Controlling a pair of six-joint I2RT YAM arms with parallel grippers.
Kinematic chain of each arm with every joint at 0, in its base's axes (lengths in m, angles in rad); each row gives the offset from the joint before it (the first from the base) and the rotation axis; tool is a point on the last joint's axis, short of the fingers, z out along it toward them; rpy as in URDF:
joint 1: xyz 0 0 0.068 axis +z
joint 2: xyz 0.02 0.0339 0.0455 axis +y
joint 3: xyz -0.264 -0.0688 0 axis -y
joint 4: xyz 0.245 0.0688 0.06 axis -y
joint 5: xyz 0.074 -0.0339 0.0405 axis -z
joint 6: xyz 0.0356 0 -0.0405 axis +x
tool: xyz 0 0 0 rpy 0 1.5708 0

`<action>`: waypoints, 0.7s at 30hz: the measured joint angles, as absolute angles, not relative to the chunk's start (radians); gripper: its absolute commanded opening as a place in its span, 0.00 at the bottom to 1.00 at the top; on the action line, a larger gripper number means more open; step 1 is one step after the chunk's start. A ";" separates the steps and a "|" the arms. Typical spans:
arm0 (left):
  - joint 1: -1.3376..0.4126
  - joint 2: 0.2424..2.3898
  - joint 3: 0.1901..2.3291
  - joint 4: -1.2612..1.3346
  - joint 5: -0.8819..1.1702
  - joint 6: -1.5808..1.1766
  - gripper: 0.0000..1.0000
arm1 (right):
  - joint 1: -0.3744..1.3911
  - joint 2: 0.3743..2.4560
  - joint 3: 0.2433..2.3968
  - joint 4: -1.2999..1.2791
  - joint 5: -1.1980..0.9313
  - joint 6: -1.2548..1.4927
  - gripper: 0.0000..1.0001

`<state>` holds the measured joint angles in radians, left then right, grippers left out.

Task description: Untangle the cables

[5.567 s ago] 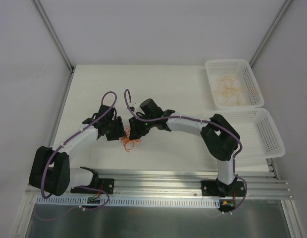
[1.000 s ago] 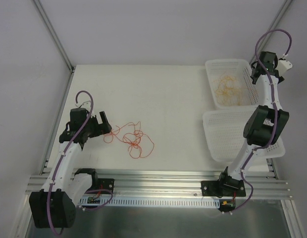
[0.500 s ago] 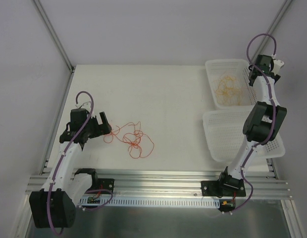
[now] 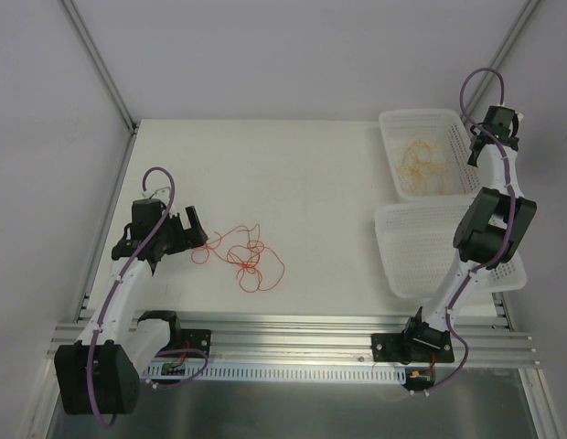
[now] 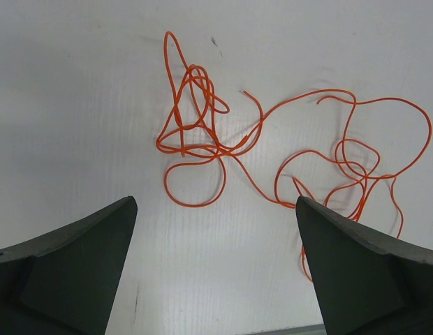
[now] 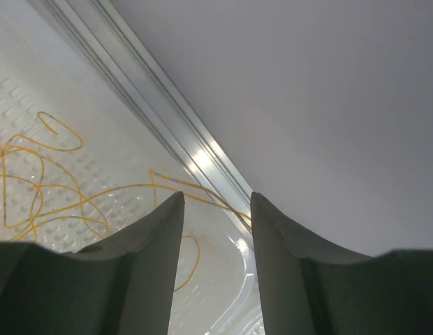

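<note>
One red tangle (image 4: 242, 261) lies front-left on the worktop (image 4: 293, 174) — it looks light and limp, best pinched at a loose outer loop. The yellow cables (image 4: 421, 165) lie in the far-right basket (image 4: 387, 117). The left gripper (image 5: 215, 206) gapes wide; the right gripper (image 6: 216, 199) is partly open — both empty.

White table (image 4: 293, 165) was the reference. Plain pale grey walls closed it in: back wall (image 4: 293, 55) behind it, left wall (image 4: 37, 183) and right wall (image 4: 553, 274) at its sides. Aluminium posts rose slanting from its back corners, left post (image 4: 97, 62) and right post (image 4: 518, 37). Aluminium rails (image 4: 293, 334) ran along its near edge, slotted white strip (image 4: 293, 373) just in front of them, dull grey metal sheet (image 4: 293, 412) nearest the camera. Light was even and diffuse, shadows on the table faint.
</note>
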<state>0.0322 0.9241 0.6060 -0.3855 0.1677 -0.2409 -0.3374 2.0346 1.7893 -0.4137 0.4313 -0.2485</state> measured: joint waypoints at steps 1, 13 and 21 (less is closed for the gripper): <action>0.032 0.926 0.606 -0.383 0.171 -0.241 0.99 | -0.339 2.035 1.789 -0.413 0.425 -0.257 0.43; 0.032 0.929 0.606 -0.379 0.179 -0.238 0.99 | -0.350 2.034 1.777 -0.412 0.329 -0.278 0.01; 0.032 0.932 0.606 -0.379 0.179 -0.238 0.99 | -0.321 1.996 1.760 -0.408 0.159 -0.244 0.01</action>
